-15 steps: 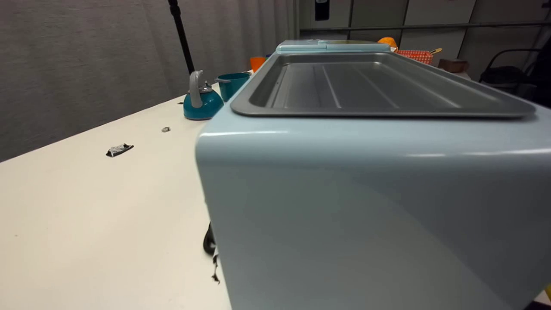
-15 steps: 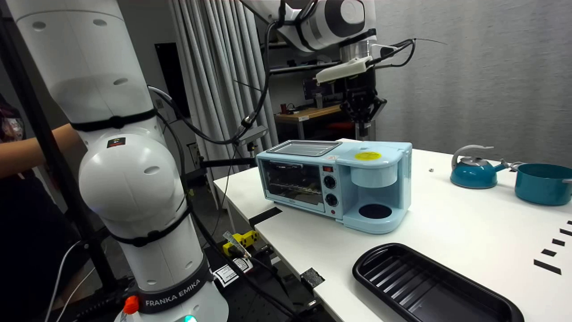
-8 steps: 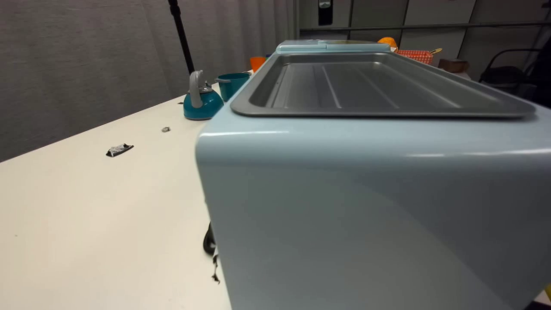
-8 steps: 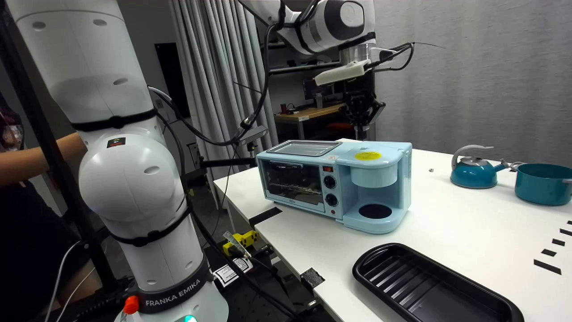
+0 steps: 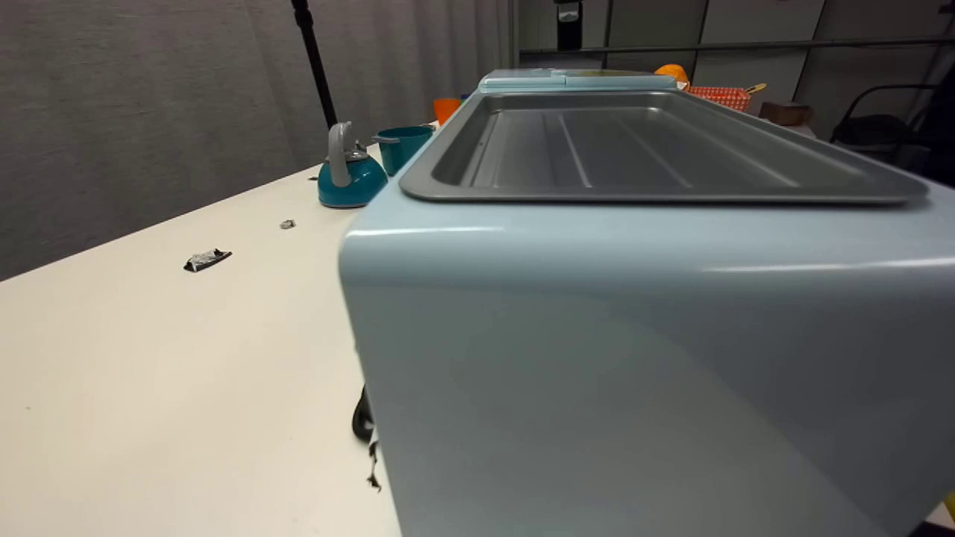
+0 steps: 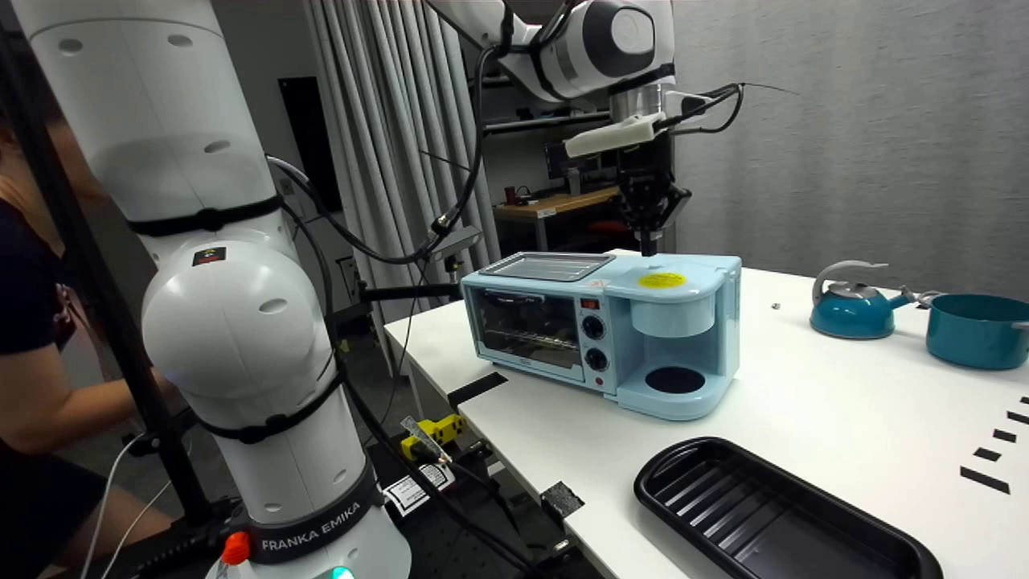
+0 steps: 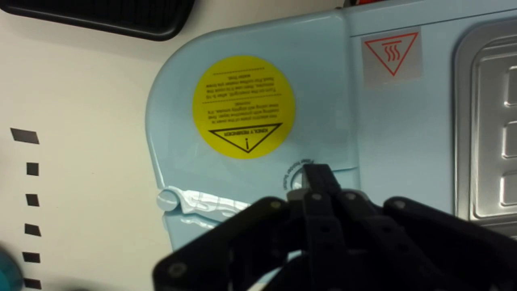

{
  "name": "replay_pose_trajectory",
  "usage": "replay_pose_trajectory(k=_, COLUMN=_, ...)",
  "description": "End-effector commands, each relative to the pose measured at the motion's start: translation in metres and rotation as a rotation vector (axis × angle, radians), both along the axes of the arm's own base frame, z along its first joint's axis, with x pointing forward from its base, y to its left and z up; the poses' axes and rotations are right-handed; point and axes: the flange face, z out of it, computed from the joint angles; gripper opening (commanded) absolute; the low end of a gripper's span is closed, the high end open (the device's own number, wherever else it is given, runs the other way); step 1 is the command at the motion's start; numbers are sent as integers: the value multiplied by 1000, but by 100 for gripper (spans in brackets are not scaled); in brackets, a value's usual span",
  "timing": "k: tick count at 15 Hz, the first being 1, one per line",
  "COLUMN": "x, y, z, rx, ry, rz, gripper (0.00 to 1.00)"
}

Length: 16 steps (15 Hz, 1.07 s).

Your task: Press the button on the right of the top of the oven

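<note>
The pale blue oven [image 6: 627, 277] stands on the table; its near end fills much of an exterior view [image 5: 597, 358]. In the wrist view its top [image 7: 323, 81] carries a yellow round sticker [image 7: 244, 107]. A round button [image 7: 297, 180] with curved lettering beside it shows partly, the rest hidden behind my fingertips. My gripper [image 7: 321, 178] is shut and empty, pointing down over the button. In both exterior views the gripper [image 6: 648, 244] is above the oven's coffee-maker end. A small gap shows between its tips [image 5: 570, 33] and the top; contact is not visible.
A grey ribbed tray [image 6: 548, 266] sits on the oven top. A black pan [image 6: 804, 523] lies in front on the white table [image 6: 844, 402]. A teal kettle [image 6: 852, 312] and teal pot [image 6: 977, 331] stand beyond the oven. A person [image 6: 48, 386] is behind the arm base.
My gripper has moved down towards the oven top and slightly sideways, staying shut. The person behind the arm has shifted. The oven has not moved.
</note>
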Motion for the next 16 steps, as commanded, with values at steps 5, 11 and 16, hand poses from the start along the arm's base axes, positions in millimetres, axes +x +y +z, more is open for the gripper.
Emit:
replay_pose_trajectory(k=5, x=-3, y=2, z=0, rx=18, ry=22, rz=31, gripper=0)
replay_pose_trajectory(k=11, x=0, y=1, z=0, rx=-4, ry=-10, rz=37, gripper=0)
replay_pose_trajectory(k=16, x=5, y=-1, z=2, rx=-47, ry=-78, rz=55, gripper=0)
